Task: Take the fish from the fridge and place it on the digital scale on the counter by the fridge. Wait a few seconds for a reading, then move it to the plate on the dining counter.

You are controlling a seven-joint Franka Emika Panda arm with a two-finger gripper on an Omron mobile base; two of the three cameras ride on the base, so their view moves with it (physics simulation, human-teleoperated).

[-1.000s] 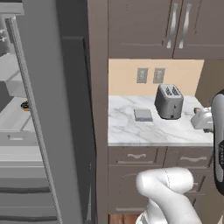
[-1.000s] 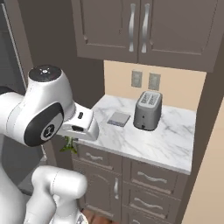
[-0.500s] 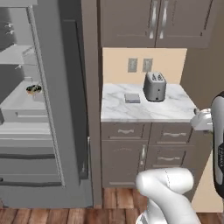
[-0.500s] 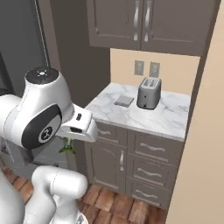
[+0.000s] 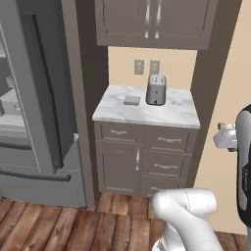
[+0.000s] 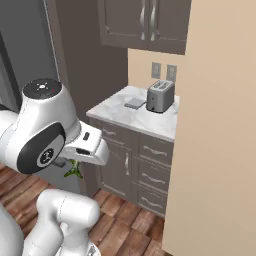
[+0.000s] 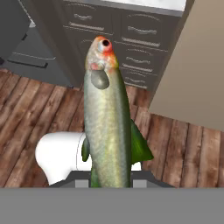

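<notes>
- The fridge [image 5: 34, 112] is cut off at the left edge of the left base view; its interior is largely hidden behind the open door.
- The digital scale [image 5: 131, 100] is seen on the small marble counter [image 5: 147, 110], just left of the toaster [image 5: 156, 90] and not touching it.
- In the right base view only a green tail tip of the fish [image 6: 74, 170] is visible under the arm; the gripper [image 6: 67, 165] hand is plainly visible there.
- In the hand view the fingertips are masked by the fish [image 7: 107, 127], but it is pinched around its middle between the jaws.
- Since the earlier frames both base views have backed off: the counter appears farther away, wood floor [image 5: 59, 225] is now exposed, less fridge interior is seen.
- The fish's long axis runs straight out along the gripper, head away from the hand toward the drawers [image 7: 118, 35].
</notes>
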